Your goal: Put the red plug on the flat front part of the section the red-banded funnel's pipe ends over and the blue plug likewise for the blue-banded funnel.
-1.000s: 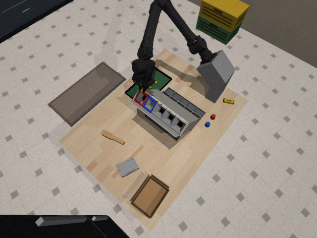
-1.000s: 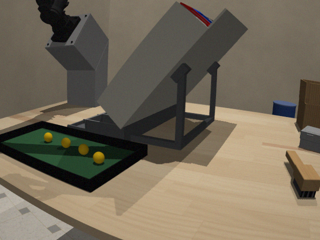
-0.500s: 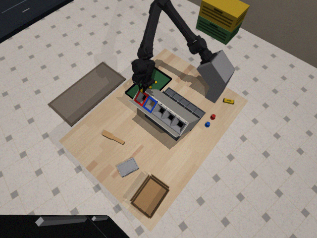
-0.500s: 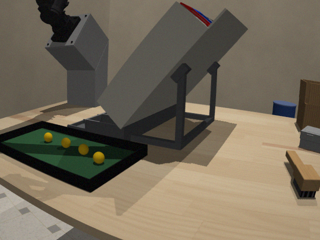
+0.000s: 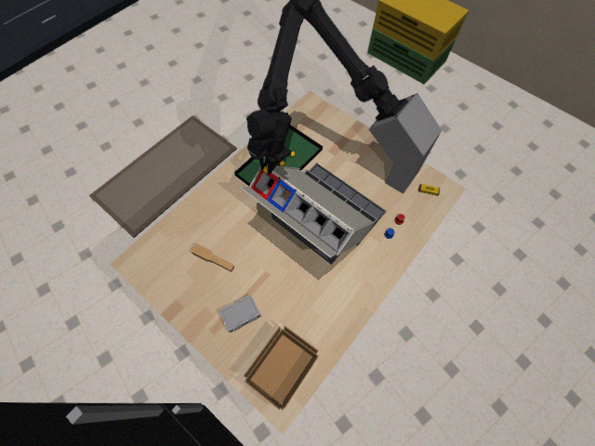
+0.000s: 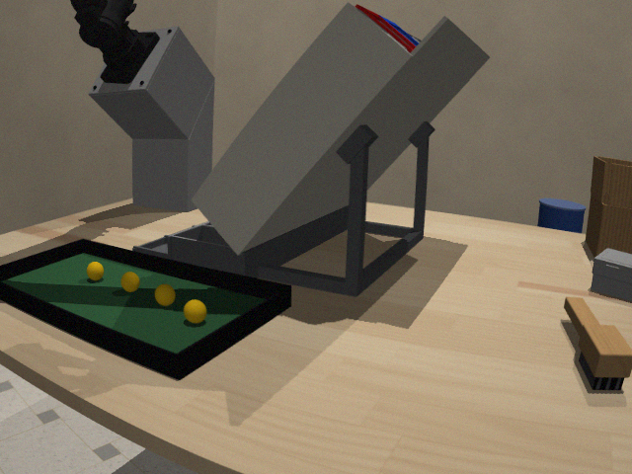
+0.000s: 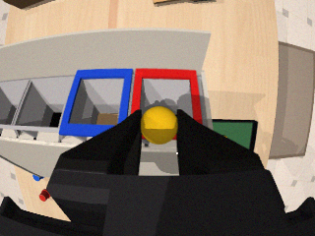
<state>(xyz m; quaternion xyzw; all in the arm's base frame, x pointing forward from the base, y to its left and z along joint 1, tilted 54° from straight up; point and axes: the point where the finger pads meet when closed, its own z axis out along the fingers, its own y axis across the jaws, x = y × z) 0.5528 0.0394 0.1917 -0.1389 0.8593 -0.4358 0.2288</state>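
Note:
My gripper point(image 7: 158, 117) is shut on a yellow marble point(image 7: 158, 124) and holds it just above the red-banded funnel point(image 7: 166, 95); it also shows in the top view point(image 5: 267, 165). The blue-banded funnel point(image 7: 96, 100) is right beside it, and both point(image 5: 265, 184) point(image 5: 282, 194) sit at the left end of the grey funnel row point(image 5: 312, 216). The red plug point(image 5: 399, 218) and blue plug point(image 5: 389, 233) stand on the wood to the right of the rig. Several marbles point(image 6: 164, 294) lie in the green tray point(image 6: 129, 303). The row of sections point(image 5: 346, 188) lies behind the cover.
A grey arm base point(image 5: 405, 141) stands behind the rig. A wooden brush point(image 5: 212, 256), a small grey box point(image 5: 239, 313) and an open cardboard box point(image 5: 281, 367) lie toward the front. A grey mat point(image 5: 163, 173) lies at the left, and a yellow block point(image 5: 429, 189) at the right.

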